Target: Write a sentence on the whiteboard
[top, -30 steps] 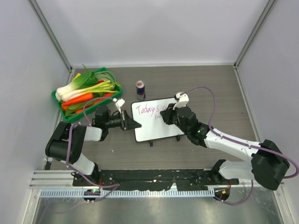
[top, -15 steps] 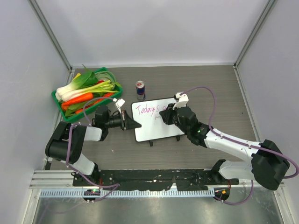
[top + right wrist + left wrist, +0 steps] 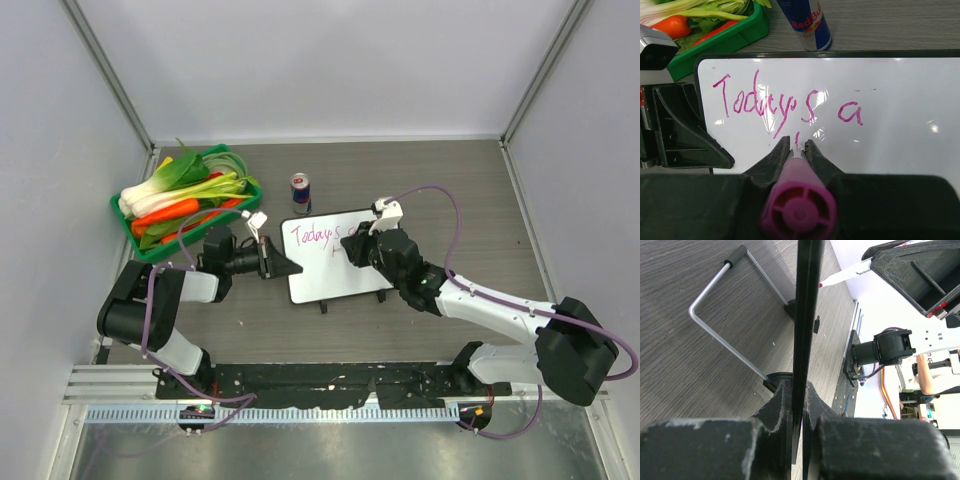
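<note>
The whiteboard [image 3: 322,275] stands tilted on wire feet mid-table. Its left edge [image 3: 806,310] runs between the jaws of my left gripper [image 3: 288,268] [image 3: 797,392], which is shut on it. The sentence [image 3: 312,235] [image 3: 785,102] reads "Today's a" in pink on the top line. A short pink stroke begins a second line just below it. My right gripper [image 3: 355,248] [image 3: 797,143] is shut on a pink marker [image 3: 797,200], whose tip touches the board at that short stroke.
A green basket [image 3: 140,245] of vegetables sits at the back left. A Red Bull can [image 3: 300,192] [image 3: 805,22] stands just behind the board's top edge. The board's wire leg [image 3: 725,335] rests on the wooden table. Grey walls enclose the table.
My right gripper with the marker has shifted very slightly left over the board. The left arm and the board have kept still.
</note>
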`<act>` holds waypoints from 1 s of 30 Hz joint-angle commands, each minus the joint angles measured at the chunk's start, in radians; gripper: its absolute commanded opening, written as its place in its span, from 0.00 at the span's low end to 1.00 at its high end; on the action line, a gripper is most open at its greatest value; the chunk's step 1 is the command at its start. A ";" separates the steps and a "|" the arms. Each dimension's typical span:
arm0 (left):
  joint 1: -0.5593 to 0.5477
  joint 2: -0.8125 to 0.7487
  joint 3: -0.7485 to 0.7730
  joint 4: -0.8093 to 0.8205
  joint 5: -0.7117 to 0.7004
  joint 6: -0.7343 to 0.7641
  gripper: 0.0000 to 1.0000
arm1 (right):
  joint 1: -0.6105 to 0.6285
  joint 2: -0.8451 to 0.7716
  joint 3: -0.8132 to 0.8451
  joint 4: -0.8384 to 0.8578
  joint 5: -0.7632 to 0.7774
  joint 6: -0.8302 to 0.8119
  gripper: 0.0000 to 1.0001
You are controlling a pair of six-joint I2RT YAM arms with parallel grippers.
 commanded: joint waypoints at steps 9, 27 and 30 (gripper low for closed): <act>-0.001 0.022 0.009 -0.066 -0.067 0.030 0.00 | 0.004 -0.022 0.002 -0.032 0.071 -0.020 0.00; -0.002 0.023 0.009 -0.066 -0.065 0.030 0.00 | 0.004 -0.022 -0.024 -0.015 -0.035 -0.013 0.01; -0.002 0.023 0.009 -0.066 -0.065 0.030 0.00 | 0.004 -0.003 -0.019 0.002 -0.048 0.000 0.01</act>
